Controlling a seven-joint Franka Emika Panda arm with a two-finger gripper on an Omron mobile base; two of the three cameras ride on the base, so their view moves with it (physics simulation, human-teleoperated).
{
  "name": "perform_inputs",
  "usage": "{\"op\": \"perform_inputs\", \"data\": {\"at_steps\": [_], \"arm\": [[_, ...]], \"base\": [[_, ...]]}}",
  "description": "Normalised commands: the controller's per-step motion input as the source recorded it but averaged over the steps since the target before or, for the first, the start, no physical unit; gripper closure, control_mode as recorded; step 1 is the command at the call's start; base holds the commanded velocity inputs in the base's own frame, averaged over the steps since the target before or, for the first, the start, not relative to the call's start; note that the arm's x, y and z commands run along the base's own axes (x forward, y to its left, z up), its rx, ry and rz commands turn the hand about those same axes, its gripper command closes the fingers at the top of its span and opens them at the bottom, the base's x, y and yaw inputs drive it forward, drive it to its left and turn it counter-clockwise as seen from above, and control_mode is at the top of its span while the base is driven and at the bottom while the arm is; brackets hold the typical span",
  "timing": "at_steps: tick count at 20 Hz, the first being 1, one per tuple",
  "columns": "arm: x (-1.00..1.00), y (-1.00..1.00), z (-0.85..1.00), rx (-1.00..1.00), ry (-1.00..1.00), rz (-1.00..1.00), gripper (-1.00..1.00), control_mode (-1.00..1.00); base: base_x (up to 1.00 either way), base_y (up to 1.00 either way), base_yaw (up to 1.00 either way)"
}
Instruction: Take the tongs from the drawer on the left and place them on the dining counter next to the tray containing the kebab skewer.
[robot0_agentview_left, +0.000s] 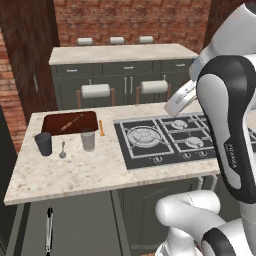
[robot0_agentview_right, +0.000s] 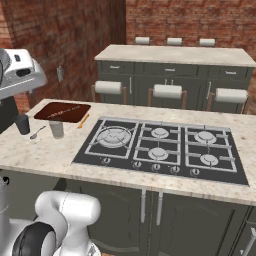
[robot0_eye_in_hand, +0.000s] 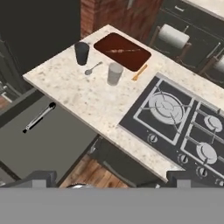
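Now, w/ gripper (robot0_eye_in_hand: 109, 183) jaws wide, drop down-left to long slim black-and-silver tongs (robot0_eye_in_hand: 38, 117) in open grey-green drawer (robot0_eye_in_hand: 48, 140); straddle mid-shaft.

The bench (robot0_agentview_left: 75, 172) is beige speckled stone, smooth and matt. The hob (robot0_agentview_left: 165, 142) on it is black and slightly glossy, with silvery metal grates. The tray (robot0_eye_in_hand: 122, 51) looks dark reddish-brown and smooth. The tongs (robot0_eye_in_hand: 39, 117) are matt black with silver metal parts. The far wall (robot0_agentview_right: 175, 20) is rough red brick.
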Motion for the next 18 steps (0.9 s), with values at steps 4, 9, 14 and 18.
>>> {"op": "perform_inputs", "data": {"at_steps": [4, 9, 14, 18], "arm": [[0.77, 0.00, -0.59, 0.00, 0.08, -0.05, -1.00, -1.00], [0.73, 0.01, -0.66, 0.00, 0.07, -0.16, -1.00, -1.00], [0.59, 0.08, -0.54, 0.01, 0.01, -0.26, -1.00, -1.00], [0.38, 0.27, -0.41, 0.08, -0.03, -0.20, -1.00, -1.00]], "base": [[0.00, 0.00, 0.00], [0.00, 0.00, 0.00], [0.00, 0.00, 0.00], [0.00, 0.00, 0.00]]}}
